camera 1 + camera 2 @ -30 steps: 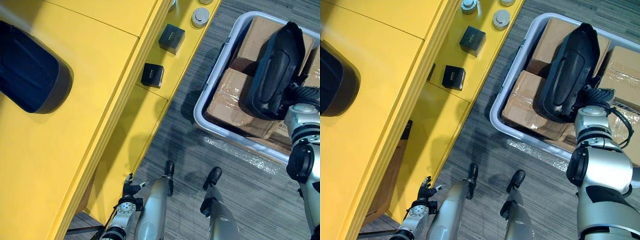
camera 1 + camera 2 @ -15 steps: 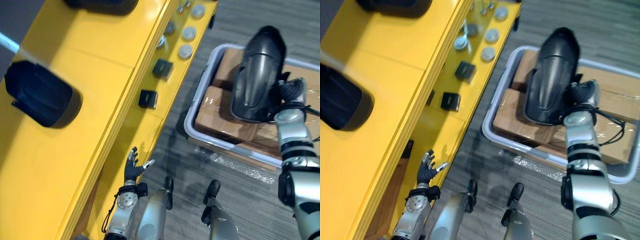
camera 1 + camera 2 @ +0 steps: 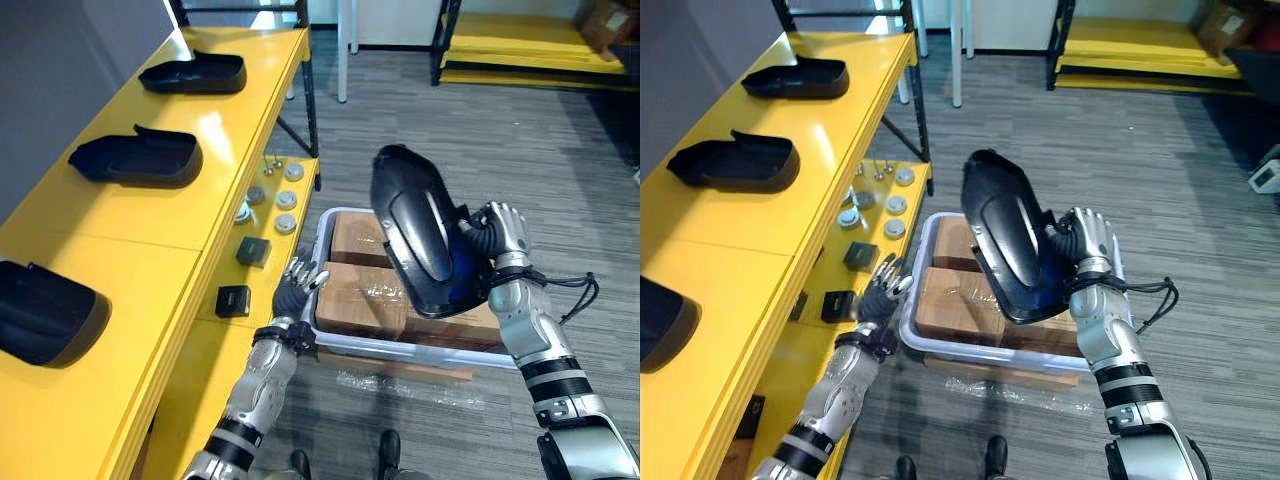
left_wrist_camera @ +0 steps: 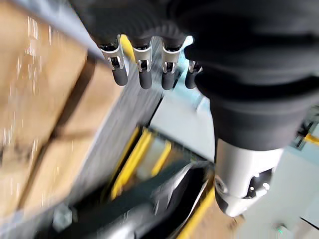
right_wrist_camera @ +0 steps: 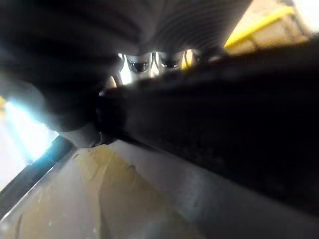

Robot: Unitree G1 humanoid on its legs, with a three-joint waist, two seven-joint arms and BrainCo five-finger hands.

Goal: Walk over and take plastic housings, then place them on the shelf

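Far left, the long yellow metal shelf (image 3: 200, 195) carries three black moulded plastic shells on its top deck, open side up: one near (image 3: 45, 312), one mid (image 3: 135, 158), one far (image 3: 192, 73), well apart from each other. Just right of it is a lower yellow ledge (image 3: 200, 370) w/ two small black square boxes (image 3: 253, 250) and a few round silver discs (image 3: 285, 198).

Left hand (image 3: 297, 290) hangs between that ledge and the white plastic tote (image 3: 400, 348), fingers straight and spread, nothing in it. The tote sits on cardboard on the grey carpet floor (image 3: 560, 150), packed w/ brown cardboard cartons (image 3: 360, 298) under clear wrap.

Above the tote the big glossy black plastic housing (image 3: 418, 240) is in the air, tilted, clear of the cartons. Right hand (image 3: 502, 232) is at its right edge, fingers curled round the rim, so clamped on it, one-handed.

My read: it's prob. light for its bulk, a thin stiff shell w/ a bit of flex. The gloss makes it slippery, and an edge grip lets it lever and swing. A second hold by the left hand under the opposite rim would steady it. The bare deck between the near and mid shells looks like room to set it down.
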